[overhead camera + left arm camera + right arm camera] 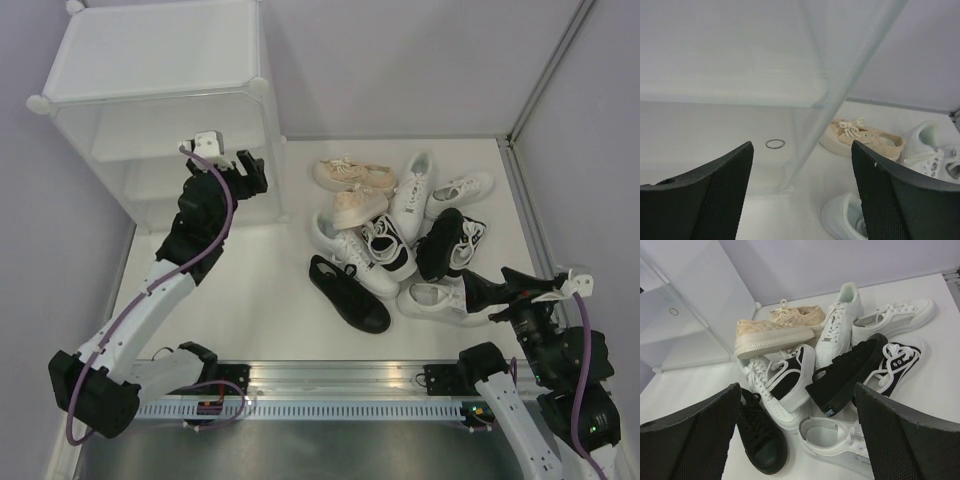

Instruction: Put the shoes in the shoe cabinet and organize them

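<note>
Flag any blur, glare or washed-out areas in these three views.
Top external: even soft light, faint shadows; glare on the silver metal rail; the white translucent plastic cabinet low-contrast against the pale wall. Left wrist: its frosted panels wash out most of the frame. Right wrist: the piled lace-up sneakers sharp, black gripper fingers dark at the corners.

A white table is closed in behind and on both sides by pale lilac-grey walls. A slim metal post rises from the table's far right corner. An aluminium rail runs along its near edge, with a dull grey metal surface just outside it. Soft, even light leaves faint shadows on the table.
</note>
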`<action>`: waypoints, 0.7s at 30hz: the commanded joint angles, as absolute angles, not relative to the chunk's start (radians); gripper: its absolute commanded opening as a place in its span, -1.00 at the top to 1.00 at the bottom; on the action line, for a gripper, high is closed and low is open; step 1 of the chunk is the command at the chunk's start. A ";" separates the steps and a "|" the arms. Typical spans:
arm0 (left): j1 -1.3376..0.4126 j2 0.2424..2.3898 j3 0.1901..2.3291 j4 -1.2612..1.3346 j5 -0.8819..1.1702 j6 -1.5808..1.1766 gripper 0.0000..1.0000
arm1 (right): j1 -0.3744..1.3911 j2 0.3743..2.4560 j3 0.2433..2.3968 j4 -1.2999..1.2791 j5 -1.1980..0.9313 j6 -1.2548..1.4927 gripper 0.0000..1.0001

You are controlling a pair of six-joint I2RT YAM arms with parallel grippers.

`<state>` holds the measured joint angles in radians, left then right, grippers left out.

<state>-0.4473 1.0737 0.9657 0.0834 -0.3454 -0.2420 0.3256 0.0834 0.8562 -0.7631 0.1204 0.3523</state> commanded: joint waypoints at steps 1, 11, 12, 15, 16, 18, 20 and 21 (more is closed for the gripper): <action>-0.466 1.054 1.156 -0.107 -0.518 -0.372 -0.67 | 0.336 0.101 0.868 -0.735 0.123 0.350 -0.96; -0.495 1.296 1.607 -0.319 -0.662 -0.495 -0.82 | 0.339 0.121 0.874 -0.732 0.138 0.353 -0.96; -0.500 1.333 1.633 -0.331 -0.675 -0.494 -0.83 | 0.339 0.121 0.874 -0.732 0.140 0.353 -0.96; -0.528 1.399 1.724 -0.362 -0.718 -0.471 -0.83 | 0.339 0.120 0.873 -0.730 0.140 0.353 -0.96; -0.538 1.411 1.764 -0.367 -0.739 -0.451 -0.83 | 0.339 0.120 0.873 -0.732 0.143 0.354 -0.96; -0.560 1.448 1.804 -0.376 -0.791 -0.431 -0.83 | 0.341 0.120 0.873 -0.732 0.141 0.354 -0.96; -0.564 1.460 1.821 -0.382 -0.819 -0.430 -0.82 | 0.344 0.117 0.873 -0.730 0.141 0.356 -0.96; -0.565 1.463 1.827 -0.385 -0.827 -0.426 -0.80 | 0.344 0.118 0.873 -0.732 0.141 0.354 -0.96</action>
